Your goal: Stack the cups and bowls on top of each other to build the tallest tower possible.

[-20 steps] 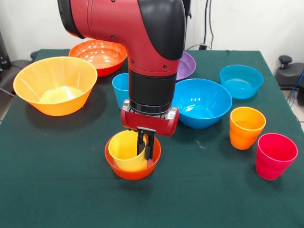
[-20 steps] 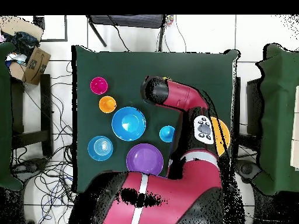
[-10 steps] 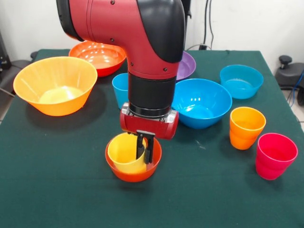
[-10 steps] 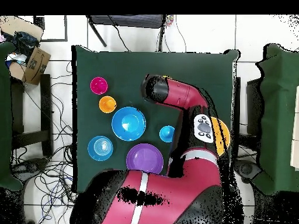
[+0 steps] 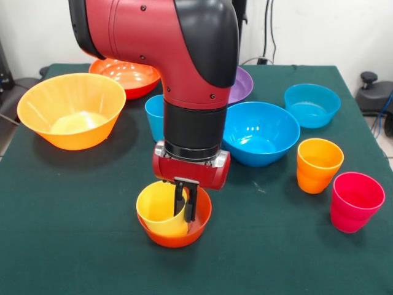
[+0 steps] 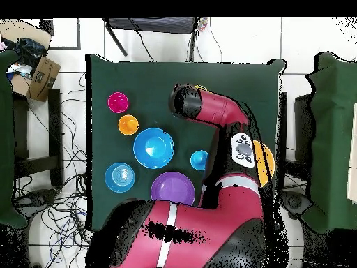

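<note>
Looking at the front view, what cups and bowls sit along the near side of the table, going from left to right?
Yellow plastic cup sitting inside the small red-orange plastic bowl, gripped at its rim by the robot's gripper → orange plastic cup → pinkish-red plastic cup.

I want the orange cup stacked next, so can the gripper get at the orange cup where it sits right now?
Probably yes, once freed. The gripper is shut on the yellow cup inside the small red-orange bowl. The orange cup stands upright with open cloth around it, the pinkish red cup just beside.
</note>
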Tool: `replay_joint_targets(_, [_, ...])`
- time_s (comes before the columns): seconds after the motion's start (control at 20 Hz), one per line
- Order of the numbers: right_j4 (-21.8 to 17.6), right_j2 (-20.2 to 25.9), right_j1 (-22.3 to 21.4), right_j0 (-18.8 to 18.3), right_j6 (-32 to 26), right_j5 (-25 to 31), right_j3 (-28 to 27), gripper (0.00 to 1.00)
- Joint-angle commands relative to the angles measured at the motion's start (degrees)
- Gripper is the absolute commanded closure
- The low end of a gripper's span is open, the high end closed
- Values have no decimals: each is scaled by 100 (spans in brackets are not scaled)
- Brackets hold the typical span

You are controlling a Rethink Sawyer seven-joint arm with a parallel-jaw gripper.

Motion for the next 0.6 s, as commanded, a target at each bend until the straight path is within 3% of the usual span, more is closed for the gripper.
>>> replay_joint_targets(0.05, [13,618,37,73,410,373,141,100])
replay_joint_targets(0.6, [-10,471,-18,133,453,652,413,100])
